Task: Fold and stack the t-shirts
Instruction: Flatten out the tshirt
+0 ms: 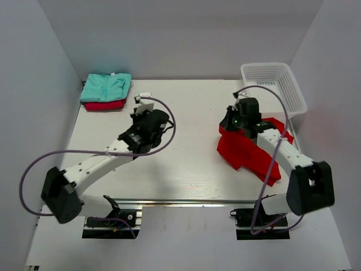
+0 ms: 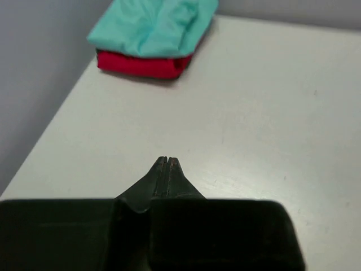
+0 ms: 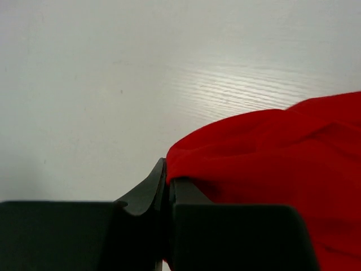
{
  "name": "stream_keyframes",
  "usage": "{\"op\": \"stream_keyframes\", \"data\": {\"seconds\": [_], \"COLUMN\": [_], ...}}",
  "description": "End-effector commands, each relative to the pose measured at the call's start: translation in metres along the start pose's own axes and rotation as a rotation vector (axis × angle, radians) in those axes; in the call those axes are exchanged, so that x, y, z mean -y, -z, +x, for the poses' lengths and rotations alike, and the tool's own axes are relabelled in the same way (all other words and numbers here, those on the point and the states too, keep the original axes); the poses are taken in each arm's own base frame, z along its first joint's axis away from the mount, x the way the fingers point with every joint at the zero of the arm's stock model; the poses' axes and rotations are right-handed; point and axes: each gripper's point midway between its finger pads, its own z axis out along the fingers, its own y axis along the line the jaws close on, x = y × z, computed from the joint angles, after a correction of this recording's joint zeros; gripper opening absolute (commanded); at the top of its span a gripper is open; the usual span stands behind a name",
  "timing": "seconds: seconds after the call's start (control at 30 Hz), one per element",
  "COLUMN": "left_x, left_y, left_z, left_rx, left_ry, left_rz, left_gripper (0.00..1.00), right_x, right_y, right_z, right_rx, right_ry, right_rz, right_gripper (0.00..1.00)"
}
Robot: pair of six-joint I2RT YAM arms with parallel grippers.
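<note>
A white, faintly wood-grained table (image 1: 186, 164) fills the middle of the top view, boxed in by plain pale grey walls (image 1: 180, 34) on the left, right and far sides. The two arm bases are bolted at its bottom edge, and purple cables (image 1: 34, 164) loop off each arm. At centre right, the bright red t-shirt (image 1: 248, 149) lies rumpled and unfolded on the table, partly under the right arm. The right gripper (image 3: 167, 169) has its jaws pressed together and pinches an edge of that red cloth well above the surface. Left of centre, the left gripper (image 2: 167, 161) is pressed together too, holds nothing, and points over bare tabletop toward the upper left corner. In that corner, well apart from it, the mint green t-shirt (image 1: 106, 87) sits folded on top of the folded crimson t-shirt (image 1: 104, 105), close to the left wall. At the upper right, a white mesh basket (image 1: 273, 84) stands upright by the right wall, just beyond the red t-shirt's far end.
</note>
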Motion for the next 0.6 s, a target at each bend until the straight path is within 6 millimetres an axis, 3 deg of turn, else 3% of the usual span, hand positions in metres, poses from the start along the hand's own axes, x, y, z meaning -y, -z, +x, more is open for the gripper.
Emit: {"op": "stream_keyframes", "data": {"seconds": [0.0,0.03,0.1,0.13,0.2,0.23,0.3,0.33,0.37,0.4,0.43,0.47,0.5,0.53,0.57], "left_x": [0.021,0.027,0.031,0.036,0.041,0.039,0.04,0.041,0.042,0.044,0.049,0.06,0.067,0.079,0.096], "left_y": [-0.012,-0.015,-0.02,-0.02,-0.019,-0.02,-0.018,-0.018,-0.015,-0.012,-0.011,-0.007,-0.005,0.005,0.007], "left_z": [0.036,0.053,0.068,0.074,0.082,0.084,0.09,0.091,0.092,0.091,0.09,0.089,0.084,0.092,0.087], "left_rx": [-0.116,-0.156,-0.211,-0.229,-0.26,-0.27,-0.291,-0.297,-0.312,-0.317,-0.32,-0.326,-0.318,-0.348,-0.326], "left_ry": [0.006,-0.017,-0.04,-0.049,-0.063,-0.067,-0.081,-0.08,-0.077,-0.086,-0.088,-0.066,-0.077,-0.077,-0.045], "left_rz": [0.041,0.031,0.04,0.057,0.086,0.083,0.096,0.105,0.127,0.15,0.18,0.249,0.304,0.404,0.481], "left_gripper": [0.0,0.01,0.23,0.6,0.88,1.0,1.0,1.0,1.0,1.0,1.0,1.0,1.0,1.0,1.0], "right_x": [-0.046,-0.06,-0.064,-0.07,-0.083,-0.09,-0.099,-0.1,-0.104,-0.102,-0.1,-0.102,-0.092,-0.086,-0.073], "right_y": [-0.024,-0.031,-0.047,-0.052,-0.064,-0.064,-0.074,-0.075,-0.079,-0.082,-0.08,-0.076,-0.082,-0.072,-0.071], "right_z": [-0.003,0.005,0.017,0.018,0.03,0.027,0.036,0.039,0.043,0.039,0.045,0.035,0.03,0.027,0.017], "right_rx": [-0.026,-0.079,-0.129,-0.128,-0.187,-0.191,-0.234,-0.249,-0.256,-0.246,-0.272,-0.242,-0.214,-0.22,-0.186], "right_ry": [0.008,0.008,-0.001,0.003,0.0,0.006,0.001,0.0,0.019,0.027,0.027,0.056,0.065,0.068,0.068], "right_rz": [-0.264,-0.35,-0.389,-0.417,-0.504,-0.538,-0.57,-0.574,-0.575,-0.55,-0.523,-0.513,-0.431,-0.383,-0.294], "right_gripper": [0.0,0.0,0.0,0.0,0.01,0.12,0.38,0.68,0.82,0.9,0.9,0.9,0.9,0.9,0.9]}}
